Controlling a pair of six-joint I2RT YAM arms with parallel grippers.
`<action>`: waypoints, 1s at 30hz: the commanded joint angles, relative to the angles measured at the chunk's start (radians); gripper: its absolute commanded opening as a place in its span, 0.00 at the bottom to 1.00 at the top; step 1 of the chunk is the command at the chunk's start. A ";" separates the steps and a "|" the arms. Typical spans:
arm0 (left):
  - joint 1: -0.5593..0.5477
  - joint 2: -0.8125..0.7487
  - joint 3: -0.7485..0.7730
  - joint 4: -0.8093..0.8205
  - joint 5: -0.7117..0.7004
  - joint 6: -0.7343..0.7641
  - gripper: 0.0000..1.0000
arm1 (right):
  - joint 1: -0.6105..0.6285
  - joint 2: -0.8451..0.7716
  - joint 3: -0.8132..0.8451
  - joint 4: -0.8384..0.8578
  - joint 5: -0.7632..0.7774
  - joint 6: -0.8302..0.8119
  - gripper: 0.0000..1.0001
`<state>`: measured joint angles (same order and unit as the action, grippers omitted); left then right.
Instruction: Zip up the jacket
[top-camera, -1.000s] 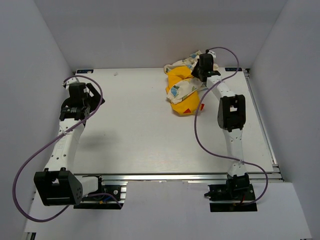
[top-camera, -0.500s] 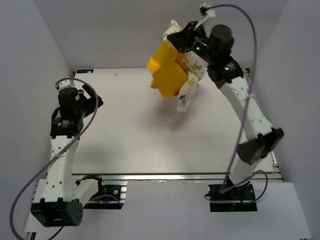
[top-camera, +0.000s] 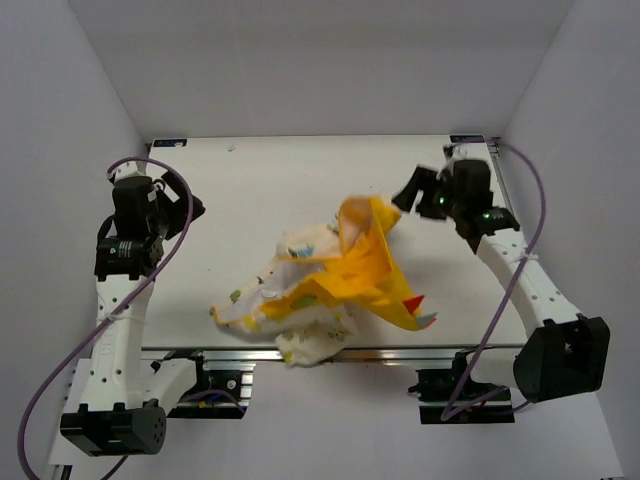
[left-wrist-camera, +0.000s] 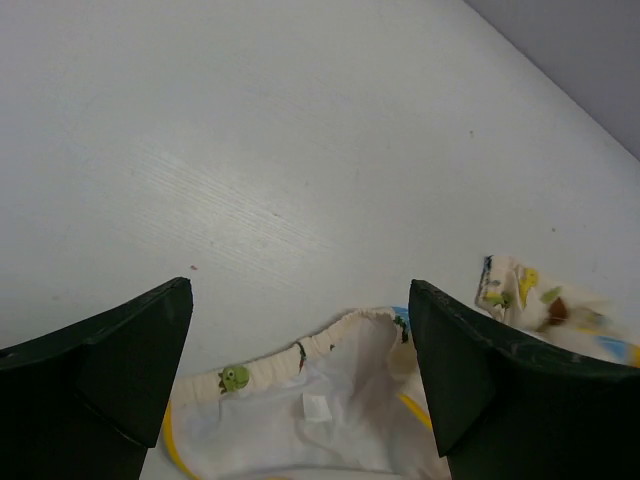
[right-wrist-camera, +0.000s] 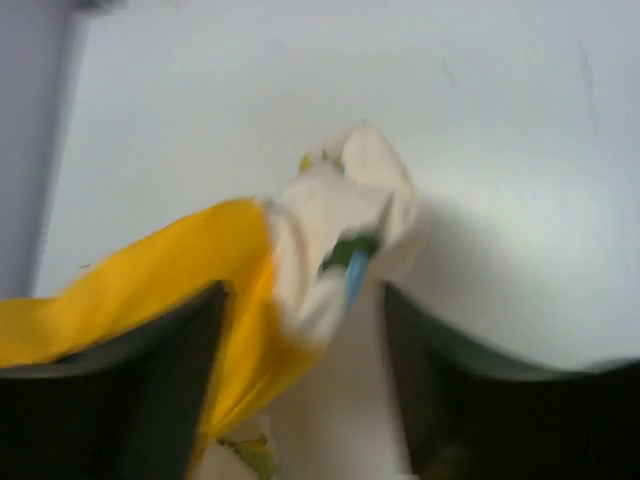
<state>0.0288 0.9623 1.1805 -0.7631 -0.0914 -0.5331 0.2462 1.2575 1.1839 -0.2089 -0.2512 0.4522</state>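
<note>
The jacket (top-camera: 330, 285) lies crumpled and partly unfolded at the table's front middle, yellow lining (top-camera: 370, 275) up and cream printed fabric (top-camera: 265, 300) spread to the left. Its zipper does not show. My right gripper (top-camera: 408, 192) hovers open just right of the jacket's raised upper edge. In the blurred right wrist view the jacket (right-wrist-camera: 200, 275) passes between and beyond the spread right gripper (right-wrist-camera: 300, 380). My left gripper (top-camera: 190, 205) is open at the left, apart from the jacket. In the left wrist view the cream hem (left-wrist-camera: 300, 355) shows beyond the left gripper (left-wrist-camera: 300, 370).
The jacket's lower edge reaches the table's front metal rail (top-camera: 450, 352). White walls close in the table on the left, back and right. Purple cables loop beside both arms.
The right arm lifted the jacket from the back, just right of the middle, swung it forward and opened its jaws. The jacket now lies spread at the front middle. The left arm barely moved.
</note>
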 joint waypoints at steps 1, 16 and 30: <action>0.002 0.015 0.047 -0.111 -0.079 -0.036 0.98 | -0.015 -0.102 -0.160 -0.157 0.209 -0.038 0.81; -0.004 0.093 -0.351 0.001 0.261 -0.028 0.98 | 0.010 -0.265 -0.314 -0.521 0.270 -0.052 0.89; -0.541 0.539 -0.131 0.205 0.165 -0.018 0.98 | 0.396 -0.276 -0.493 -0.695 0.420 0.232 0.89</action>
<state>-0.4751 1.4307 1.0191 -0.6075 0.0925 -0.5610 0.6216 0.9703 0.7338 -0.8459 0.0963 0.5835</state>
